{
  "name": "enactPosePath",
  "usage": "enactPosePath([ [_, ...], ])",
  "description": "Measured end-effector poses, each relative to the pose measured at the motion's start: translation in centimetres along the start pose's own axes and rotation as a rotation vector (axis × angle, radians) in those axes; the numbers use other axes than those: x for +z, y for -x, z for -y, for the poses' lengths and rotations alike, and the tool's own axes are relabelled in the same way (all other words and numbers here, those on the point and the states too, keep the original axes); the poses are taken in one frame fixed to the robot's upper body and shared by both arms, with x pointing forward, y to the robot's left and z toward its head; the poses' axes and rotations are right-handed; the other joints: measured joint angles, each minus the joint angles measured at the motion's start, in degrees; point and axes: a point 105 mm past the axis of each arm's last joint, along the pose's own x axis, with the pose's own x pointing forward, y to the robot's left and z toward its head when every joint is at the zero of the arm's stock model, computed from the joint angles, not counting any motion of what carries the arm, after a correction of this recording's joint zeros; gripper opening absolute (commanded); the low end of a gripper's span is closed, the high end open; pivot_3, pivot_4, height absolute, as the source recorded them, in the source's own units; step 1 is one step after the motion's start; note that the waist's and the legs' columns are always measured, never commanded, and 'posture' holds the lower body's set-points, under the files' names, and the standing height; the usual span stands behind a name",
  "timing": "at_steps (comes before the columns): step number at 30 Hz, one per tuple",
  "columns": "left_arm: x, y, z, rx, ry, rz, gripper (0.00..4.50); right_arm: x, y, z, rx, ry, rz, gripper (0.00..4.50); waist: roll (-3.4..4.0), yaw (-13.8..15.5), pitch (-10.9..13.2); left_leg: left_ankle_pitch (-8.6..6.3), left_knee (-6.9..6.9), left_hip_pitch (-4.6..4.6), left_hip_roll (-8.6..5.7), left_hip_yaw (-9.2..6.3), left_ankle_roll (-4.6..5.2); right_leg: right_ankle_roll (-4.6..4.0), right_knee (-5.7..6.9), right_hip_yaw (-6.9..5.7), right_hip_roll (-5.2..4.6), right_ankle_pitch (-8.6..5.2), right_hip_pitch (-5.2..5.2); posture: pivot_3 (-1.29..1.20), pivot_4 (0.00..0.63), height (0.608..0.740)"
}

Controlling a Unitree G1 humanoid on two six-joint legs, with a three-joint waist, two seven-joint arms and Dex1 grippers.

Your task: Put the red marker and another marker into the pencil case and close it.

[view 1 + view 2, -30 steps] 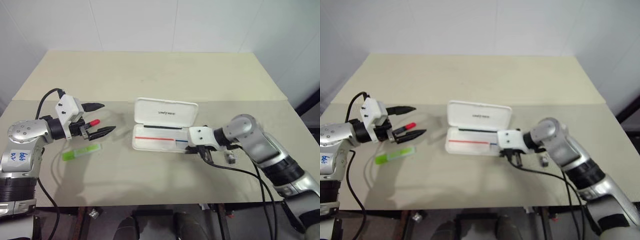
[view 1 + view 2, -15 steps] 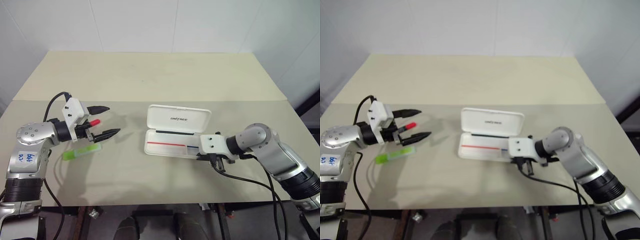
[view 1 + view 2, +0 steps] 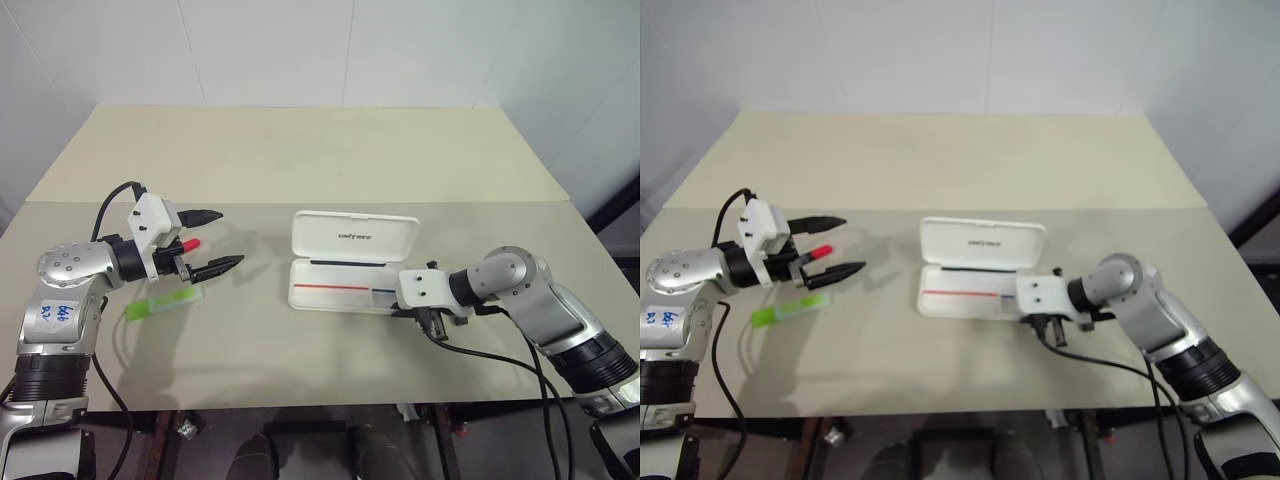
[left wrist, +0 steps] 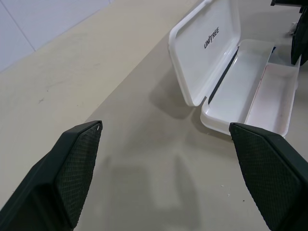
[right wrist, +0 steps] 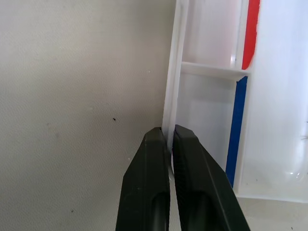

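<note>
The white pencil case (image 3: 355, 240) lies open mid-table, its lid standing up and thin red and blue lines in its tray (image 5: 207, 110). My right gripper (image 5: 168, 132) is shut on the tray's front wall at its right end. To the left, the red marker (image 3: 188, 245) lies on the table, partly hidden behind my left gripper (image 3: 230, 238). That gripper hovers level with its fingers wide open, pointing toward the case (image 4: 211, 53). The light green marker (image 3: 165, 303) lies flat just nearer the front edge, below the left gripper.
The beige table (image 3: 300, 160) has a seam running across its middle, with bare surface behind and in front of the case. Black cables (image 3: 490, 352) trail from both wrists over the front edge. A white wall stands behind the table.
My right gripper has dragged the open pencil case a little to the right across the table. The left gripper shifted slightly right and stays open over the red marker.
</note>
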Motion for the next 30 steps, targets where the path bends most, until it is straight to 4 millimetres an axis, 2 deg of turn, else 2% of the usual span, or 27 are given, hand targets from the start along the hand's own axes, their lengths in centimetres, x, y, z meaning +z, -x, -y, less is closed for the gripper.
enactPosePath([
  [3,0.0,0.0,0.0,0.001,0.005,-0.002,4.50,0.2,-0.1,0.4,-0.007,0.014,0.015,1.81,0.00,0.0,0.0,0.00,-0.02,-0.01,0.00,0.00,0.00,0.00,-0.01,0.00,0.00,0.00,-0.01,0.00,0.150,0.740],
  [12,-0.1,0.0,0.0,0.002,0.006,-0.003,4.50,1.7,-0.4,1.1,0.007,0.002,0.090,1.81,0.00,0.2,0.0,0.00,-0.03,-0.03,0.00,0.01,0.00,0.00,-0.02,0.00,-0.01,-0.01,-0.03,0.00,0.150,0.740],
  [17,0.0,0.0,0.0,0.002,0.006,-0.002,4.50,3.5,0.1,0.2,0.075,0.001,0.171,1.81,0.01,0.3,0.0,-0.01,-0.05,-0.04,0.00,-0.01,0.01,0.00,-0.03,-0.01,-0.01,-0.01,-0.03,0.00,0.150,0.740],
  [21,-0.1,0.3,0.0,0.005,0.006,-0.009,4.50,4.6,1.9,-0.6,0.118,0.017,0.229,1.81,0.01,0.3,0.0,-0.02,-0.05,-0.06,0.00,0.00,0.02,0.00,-0.09,-0.01,-0.02,-0.01,-0.02,0.00,0.150,0.740],
  [24,-0.3,0.9,-0.2,0.017,0.004,-0.030,4.50,4.2,2.9,-0.6,0.095,-0.009,0.269,1.81,0.01,0.3,0.0,-0.02,-0.06,-0.05,0.00,0.00,0.03,-0.01,-0.12,-0.02,-0.02,-0.01,-0.01,0.00,0.150,0.740],
  [27,-0.5,1.8,-0.4,0.037,0.000,-0.046,4.50,3.9,3.6,-0.4,0.058,-0.034,0.326,2.63,0.01,0.1,0.0,-0.02,-0.07,-0.05,0.00,0.02,0.03,-0.01,-0.12,0.00,-0.02,-0.01,-0.02,0.00,0.150,0.740],
  [30,-0.9,2.6,-0.3,0.035,-0.002,-0.074,4.50,4.0,5.1,1.0,-0.046,-0.063,0.409,3.74,0.01,0.1,0.0,-0.02,-0.09,-0.03,0.01,0.01,0.03,-0.02,-0.10,0.00,-0.02,-0.01,-0.03,0.00,0.150,0.740],
])
